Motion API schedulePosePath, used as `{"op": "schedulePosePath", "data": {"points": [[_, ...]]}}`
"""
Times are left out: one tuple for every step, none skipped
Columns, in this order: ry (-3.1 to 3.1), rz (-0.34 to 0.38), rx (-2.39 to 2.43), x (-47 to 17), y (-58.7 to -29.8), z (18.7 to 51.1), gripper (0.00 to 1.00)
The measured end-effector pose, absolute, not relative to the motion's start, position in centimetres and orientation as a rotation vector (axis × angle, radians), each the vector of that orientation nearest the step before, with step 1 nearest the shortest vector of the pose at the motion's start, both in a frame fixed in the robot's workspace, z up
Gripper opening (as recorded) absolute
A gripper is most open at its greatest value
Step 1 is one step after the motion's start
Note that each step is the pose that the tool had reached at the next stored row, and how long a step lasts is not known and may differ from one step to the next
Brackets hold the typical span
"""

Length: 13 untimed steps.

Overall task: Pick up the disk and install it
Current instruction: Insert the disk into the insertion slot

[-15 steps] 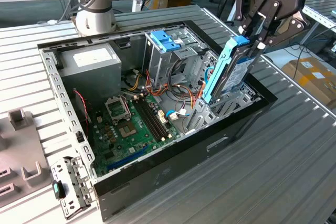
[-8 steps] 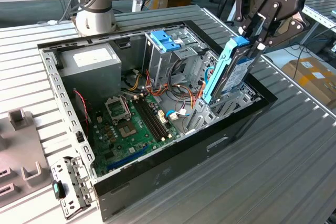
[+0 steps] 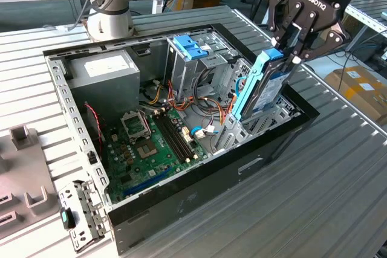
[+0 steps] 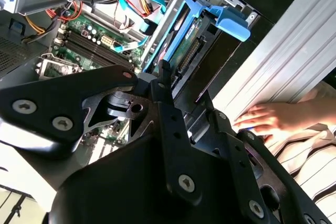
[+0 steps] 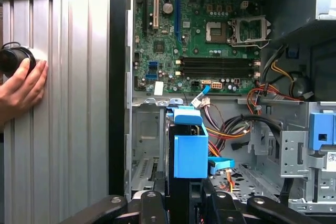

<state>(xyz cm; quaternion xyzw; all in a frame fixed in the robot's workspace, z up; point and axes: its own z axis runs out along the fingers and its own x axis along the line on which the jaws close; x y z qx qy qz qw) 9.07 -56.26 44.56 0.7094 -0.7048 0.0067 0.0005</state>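
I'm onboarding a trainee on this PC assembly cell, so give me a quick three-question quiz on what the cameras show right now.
1. True or false: the gripper is shut on the disk.
2. Relative to the open computer case, the disk is: A) lying flat outside it; B) standing tilted with its lower end inside it; C) lifted clear above it.
3. Fill in: in the first wrist view, a person's ____ lies on the ribbed table beside the case.

Key: 1 true; 2 B; 3 hand.
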Motion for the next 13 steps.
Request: {"op": "schedulePosePath", "data": {"points": [[-2.213,0.021,2.228,9.1,-56.3,44.4,0.35],[-2.213,0.021,2.228,9.1,-56.3,44.1,0.35],[-2.213,0.021,2.228,9.1,-56.3,43.9,0.35],[-2.214,0.021,2.228,9.1,-56.3,43.6,0.35],[-2.213,0.021,2.228,9.1,-56.3,43.4,0.35],[-2.213,0.021,2.228,9.1,-56.3,43.0,0.35],[-2.213,0.021,2.228,9.1,-56.3,42.6,0.35],[-2.213,0.021,2.228,9.1,-56.3,42.4,0.35],[-2.213,0.021,2.228,9.1,-56.3,42.2,0.35],[-2.213,0.021,2.228,9.1,-56.3,41.9,0.35],[-2.214,0.021,2.228,9.1,-56.3,41.7,0.35],[-2.213,0.021,2.228,9.1,-56.3,41.7,0.35],[-2.213,0.021,2.228,9.1,-56.3,41.7,0.35]]}}
